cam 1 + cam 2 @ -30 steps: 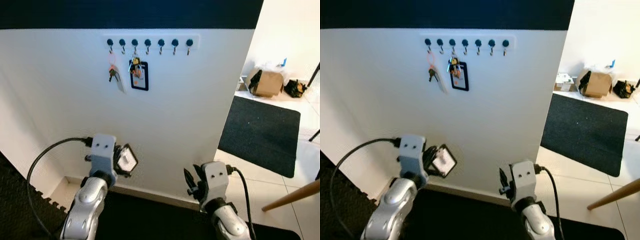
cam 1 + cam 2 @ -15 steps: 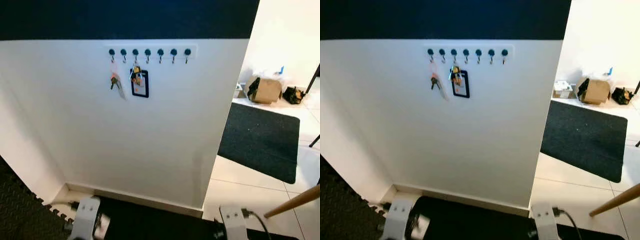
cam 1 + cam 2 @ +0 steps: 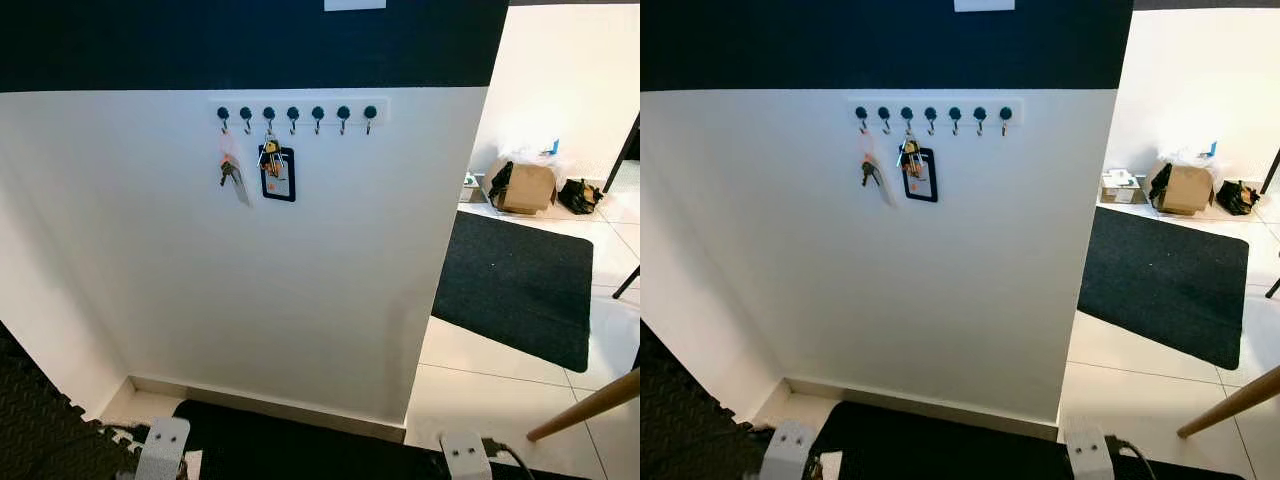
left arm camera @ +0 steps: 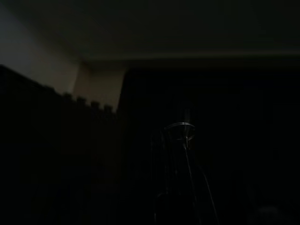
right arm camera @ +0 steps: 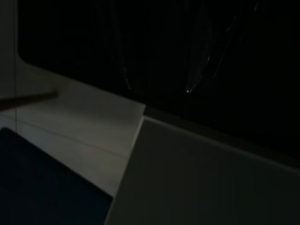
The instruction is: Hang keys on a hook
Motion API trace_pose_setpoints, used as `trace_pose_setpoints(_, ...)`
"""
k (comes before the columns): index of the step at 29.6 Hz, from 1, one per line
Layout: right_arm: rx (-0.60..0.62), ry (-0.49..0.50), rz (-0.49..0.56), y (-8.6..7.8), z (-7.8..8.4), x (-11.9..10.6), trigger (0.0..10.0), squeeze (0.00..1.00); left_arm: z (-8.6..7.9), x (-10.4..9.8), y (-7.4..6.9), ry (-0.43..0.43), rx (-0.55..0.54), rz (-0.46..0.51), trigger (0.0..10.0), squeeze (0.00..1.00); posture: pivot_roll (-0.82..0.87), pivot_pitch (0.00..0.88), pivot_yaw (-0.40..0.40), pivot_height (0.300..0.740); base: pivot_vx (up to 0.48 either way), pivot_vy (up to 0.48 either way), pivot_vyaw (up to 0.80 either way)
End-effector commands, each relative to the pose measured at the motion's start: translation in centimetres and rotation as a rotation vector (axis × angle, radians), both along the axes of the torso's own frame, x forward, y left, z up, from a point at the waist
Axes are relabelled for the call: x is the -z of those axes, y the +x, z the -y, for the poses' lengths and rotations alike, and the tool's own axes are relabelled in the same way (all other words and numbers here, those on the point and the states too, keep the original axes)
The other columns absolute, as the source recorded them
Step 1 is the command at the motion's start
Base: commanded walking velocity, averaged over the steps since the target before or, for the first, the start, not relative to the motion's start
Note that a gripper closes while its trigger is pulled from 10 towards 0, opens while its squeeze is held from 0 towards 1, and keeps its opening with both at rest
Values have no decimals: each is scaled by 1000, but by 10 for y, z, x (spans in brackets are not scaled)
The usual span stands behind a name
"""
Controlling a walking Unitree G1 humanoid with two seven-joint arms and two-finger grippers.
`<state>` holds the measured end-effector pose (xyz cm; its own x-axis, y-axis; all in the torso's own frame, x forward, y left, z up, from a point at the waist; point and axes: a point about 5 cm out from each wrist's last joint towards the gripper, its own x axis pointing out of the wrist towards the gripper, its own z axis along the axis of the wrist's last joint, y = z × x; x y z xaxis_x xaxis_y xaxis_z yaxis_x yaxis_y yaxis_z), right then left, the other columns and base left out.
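Black wrist views, both tools indistinct.

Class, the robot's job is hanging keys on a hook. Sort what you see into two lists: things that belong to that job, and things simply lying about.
Belongs to the job:
- white wall rail of seven dark-knobbed hooks
- key bunch with pink tag, hung on the rail
- key bunch with black-framed card holder, hung on the rail

Just lying about:
- brown cardboard box
- black floor mat
- black bag
- wooden pole

Keys (image 3: 229,170) hang from white hook rack (image 3: 298,110)
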<state>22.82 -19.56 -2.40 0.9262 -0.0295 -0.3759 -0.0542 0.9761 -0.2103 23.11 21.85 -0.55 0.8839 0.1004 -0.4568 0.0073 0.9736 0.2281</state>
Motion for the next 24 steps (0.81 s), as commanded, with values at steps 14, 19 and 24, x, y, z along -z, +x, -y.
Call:
trace_pose_setpoints(14, -22, 13, 5, -5, -8, 6, 10000, 0, -4, -3, 9, 34, -1, 28, 10000, 0, -11, 106, 104, 740, 0, -457, 0)
trace_pose_setpoints(19, -23, 12, 5, -5, -8, 6, 10000, 0, -6, -3, 11, 34, -20, 30, 10000, 0, -8, 107, 105, 740, 0, -76, 0)
trace_pose_setpoints(24, -28, 12, 7, -4, -10, 6, 10000, 0, -7, -4, 12, 33, -28, 35, 10000, 0, -6, 108, 105, 740, 0, 0, 0)
